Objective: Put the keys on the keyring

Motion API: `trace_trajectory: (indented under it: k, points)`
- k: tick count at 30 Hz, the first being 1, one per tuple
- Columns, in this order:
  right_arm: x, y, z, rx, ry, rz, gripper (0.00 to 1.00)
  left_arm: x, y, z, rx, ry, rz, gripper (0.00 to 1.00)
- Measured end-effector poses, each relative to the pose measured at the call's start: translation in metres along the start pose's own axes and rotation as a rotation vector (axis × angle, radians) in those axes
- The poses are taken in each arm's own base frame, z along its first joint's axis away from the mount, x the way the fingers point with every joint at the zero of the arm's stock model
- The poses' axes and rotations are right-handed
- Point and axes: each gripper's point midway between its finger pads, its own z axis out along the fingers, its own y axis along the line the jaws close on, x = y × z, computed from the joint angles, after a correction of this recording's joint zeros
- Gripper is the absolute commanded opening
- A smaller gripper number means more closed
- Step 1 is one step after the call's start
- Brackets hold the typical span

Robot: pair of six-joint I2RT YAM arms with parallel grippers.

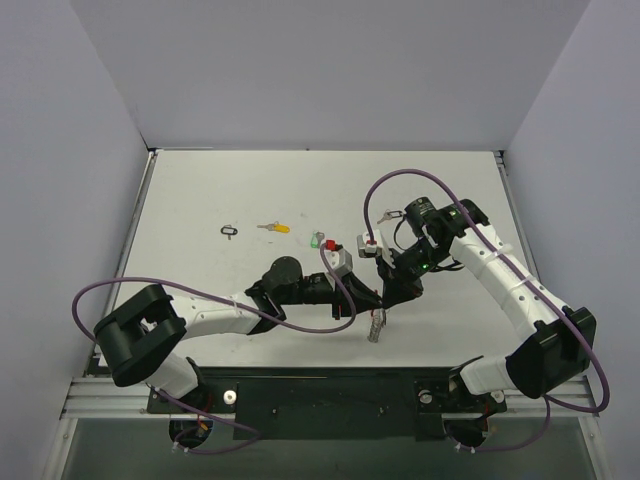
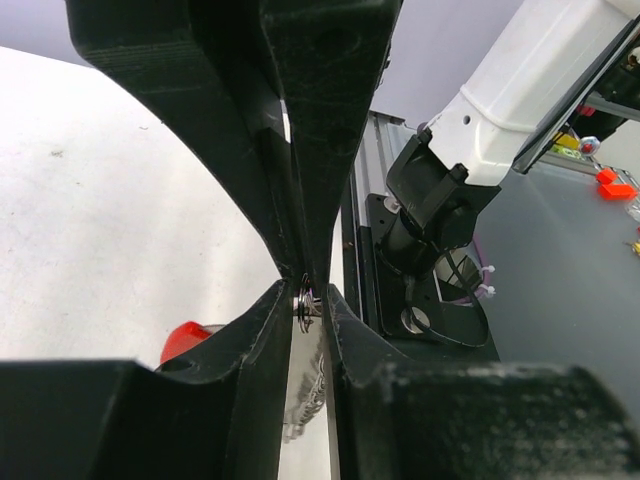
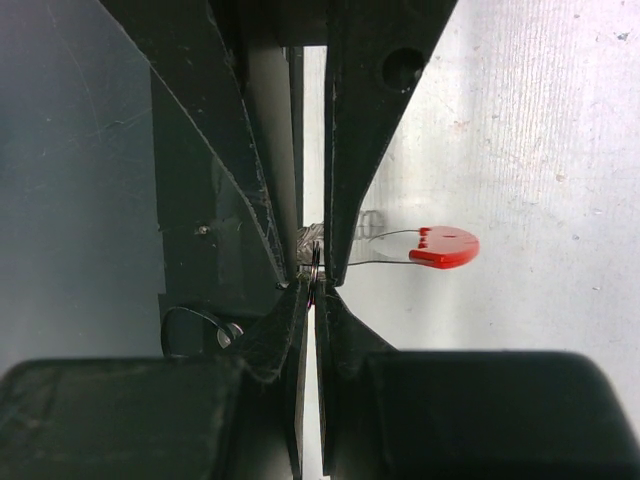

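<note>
Keyring (image 3: 445, 245): metal ring sat pinched from two sides, red band just beside | keys (image 1: 275, 228) lay loose on tabletop (image 1: 200, 190), well left of Keyring | left gripper (image 2: 306, 292): narrow, nipping Keyring's ring | right gripper (image 3: 313, 280): clamped shut on same ring | risk: opposed pulls could twist it loose | hidden: ring's split, and whether any key was threaded

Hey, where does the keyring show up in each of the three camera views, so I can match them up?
Top external: the keyring is a silver glint right of centre, just below the right gripper.
Left wrist: its silver ring at centre, red band lower left.
Right wrist: silver ring at centre, red band to its right.
Shared landmark: the white table, seen in all three.
</note>
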Motion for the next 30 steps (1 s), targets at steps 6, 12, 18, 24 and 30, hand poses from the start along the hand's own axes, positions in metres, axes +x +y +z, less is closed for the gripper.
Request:
trace_trajectory:
  k: [6, 12, 18, 24, 30]
  points:
    - [-0.0006, 0.0009, 0.0004, -0.005, -0.005, 0.001, 0.0, 0.0094, 0.0034, -0.0012, -0.012, 0.041, 0.0, 0.28]
    - [-0.0004, 0.0011, 0.0004, -0.005, -0.004, 0.002, 0.0, 0.0092, 0.0038, -0.0007, -0.013, 0.044, 0.003, 0.21]
    - [0.0003, 0.002, 0.0004, -0.008, -0.002, 0.006, 0.0, 0.0097, 0.0029, -0.0007, -0.009, 0.047, -0.003, 0.0]
    - [0.0005, 0.0023, 0.0004, -0.009, -0.002, 0.011, 0.16, 0.009, 0.0024, -0.0008, -0.011, 0.045, -0.015, 0.0]
    - [-0.0032, 0.0009, -0.0048, -0.013, -0.078, 0.069, 0.3, 0.0042, 0.0013, -0.0089, -0.085, 0.004, -0.014, 0.0]
